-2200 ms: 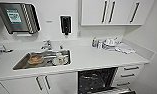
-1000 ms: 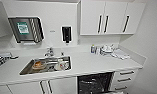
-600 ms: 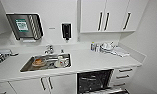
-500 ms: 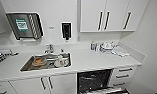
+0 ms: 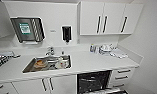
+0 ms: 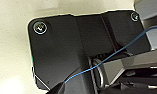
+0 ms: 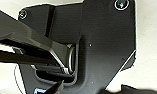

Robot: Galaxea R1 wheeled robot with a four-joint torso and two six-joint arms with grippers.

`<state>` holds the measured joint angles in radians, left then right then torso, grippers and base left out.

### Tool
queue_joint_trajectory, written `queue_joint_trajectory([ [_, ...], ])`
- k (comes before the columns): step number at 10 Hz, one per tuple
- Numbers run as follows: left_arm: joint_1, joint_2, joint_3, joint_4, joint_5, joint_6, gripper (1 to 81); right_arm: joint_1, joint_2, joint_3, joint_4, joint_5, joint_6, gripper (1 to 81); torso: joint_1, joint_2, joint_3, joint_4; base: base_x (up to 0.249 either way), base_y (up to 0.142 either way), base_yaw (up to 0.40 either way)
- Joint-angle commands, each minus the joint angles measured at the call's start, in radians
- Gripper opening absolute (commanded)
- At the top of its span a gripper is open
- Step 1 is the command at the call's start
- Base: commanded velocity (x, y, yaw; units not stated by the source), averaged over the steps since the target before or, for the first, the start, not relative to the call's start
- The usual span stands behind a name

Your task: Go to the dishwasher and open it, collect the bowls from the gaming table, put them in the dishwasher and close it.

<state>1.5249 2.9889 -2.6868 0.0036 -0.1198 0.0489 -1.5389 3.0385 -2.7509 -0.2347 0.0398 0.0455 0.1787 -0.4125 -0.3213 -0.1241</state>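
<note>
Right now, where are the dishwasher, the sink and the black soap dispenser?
dishwasher (image 5: 92,81): head view, on its dark open cavity under the counter.
sink (image 5: 29,68): head view, on its steel left wall.
soap dispenser (image 5: 66,33): head view, on its black body.

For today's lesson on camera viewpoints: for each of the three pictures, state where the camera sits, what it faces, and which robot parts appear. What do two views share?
Head view: high on the robot, facing forward and down at a white counter, a sink holding dishes, wall cupboards and the open dishwasher; none of the robot's body appears here.
Left wrist view: on the left arm's wrist, facing a pale surface; the robot's dark plate and a blue cable show.
Right wrist view: on the right wrist, facing a pale surface; dark plate and jointed bar show.
Shared: both wrist views show the dark plate against a pale background.
</note>
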Motion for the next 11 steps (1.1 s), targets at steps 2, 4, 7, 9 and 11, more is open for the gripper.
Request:
queue_joint_trajectory([
  [2, -0.030, -0.002, -0.001, -0.002, 0.055, 0.002, 81.1, 0.036, -0.004, 0.002, 0.012, -0.055, -0.003, 81.1, -0.086, 0.133, 0.097, 0.000, 0.000, 0.000, 0.000],
  [4, -0.031, -0.002, -0.001, -0.002, 0.055, 0.002, 81.1, 0.038, -0.002, 0.002, 0.012, -0.055, -0.006, 81.1, -0.135, 0.207, 0.143, 0.000, 0.000, 0.000, 0.000],
  [7, -0.031, 0.001, -0.001, -0.004, 0.055, 0.006, 81.1, 0.038, -0.002, -0.002, 0.012, -0.055, -0.004, 81.1, -0.179, 0.304, 0.113, 0.000, 0.000, 0.000, 0.000],
  [9, -0.031, 0.004, -0.001, -0.004, 0.057, 0.009, 81.1, 0.039, -0.002, -0.002, 0.012, -0.055, -0.004, 81.1, -0.179, 0.373, 0.117, 0.000, 0.000, 0.000, 0.000],
  [11, -0.030, 0.004, -0.001, -0.004, 0.066, 0.011, 81.1, 0.039, -0.002, -0.002, 0.012, -0.052, -0.003, 81.1, -0.164, 0.347, 0.116, 0.000, 0.000, 0.000, 0.000],
])
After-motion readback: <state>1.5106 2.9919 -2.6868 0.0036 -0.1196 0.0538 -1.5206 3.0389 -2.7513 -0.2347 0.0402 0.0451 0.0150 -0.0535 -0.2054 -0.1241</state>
